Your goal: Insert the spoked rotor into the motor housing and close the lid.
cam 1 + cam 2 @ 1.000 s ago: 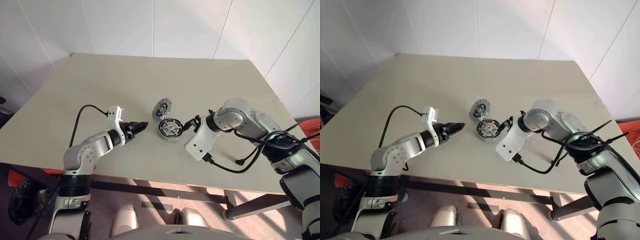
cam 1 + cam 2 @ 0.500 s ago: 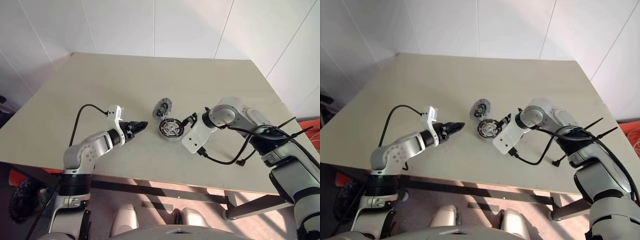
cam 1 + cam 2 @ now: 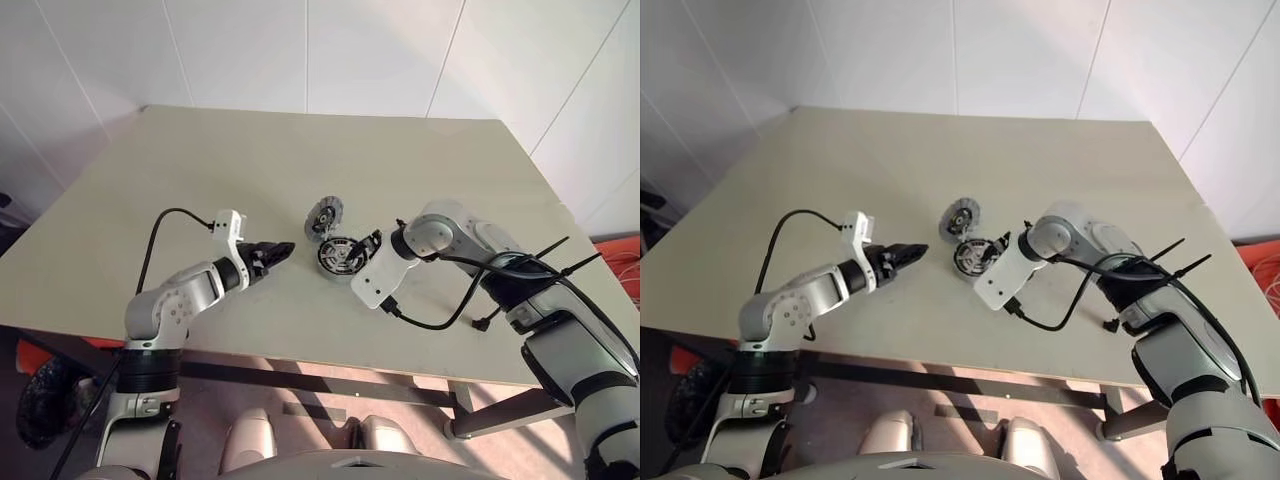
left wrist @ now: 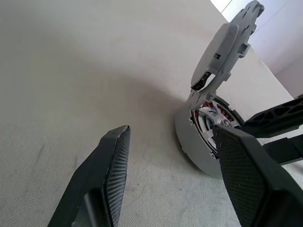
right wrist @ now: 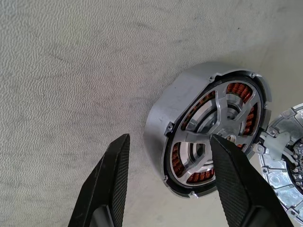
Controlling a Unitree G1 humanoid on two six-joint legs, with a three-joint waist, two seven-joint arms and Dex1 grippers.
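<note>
Already the rotor sits inside the housing mid-worktop, well off every edge, lid propped upright. Right gripper hangs wide and empty beside the housing, probably for the lid; left gripper, wide, waits nearby.

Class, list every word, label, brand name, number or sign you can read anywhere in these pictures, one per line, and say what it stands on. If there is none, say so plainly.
None: no readable word, label, brand, number or sign.
The shallow round grey metal motor housing, its hinged ribbed grey lid, the black-rimmed spoked rotor seated inside and the beige table carry no print.
</note>
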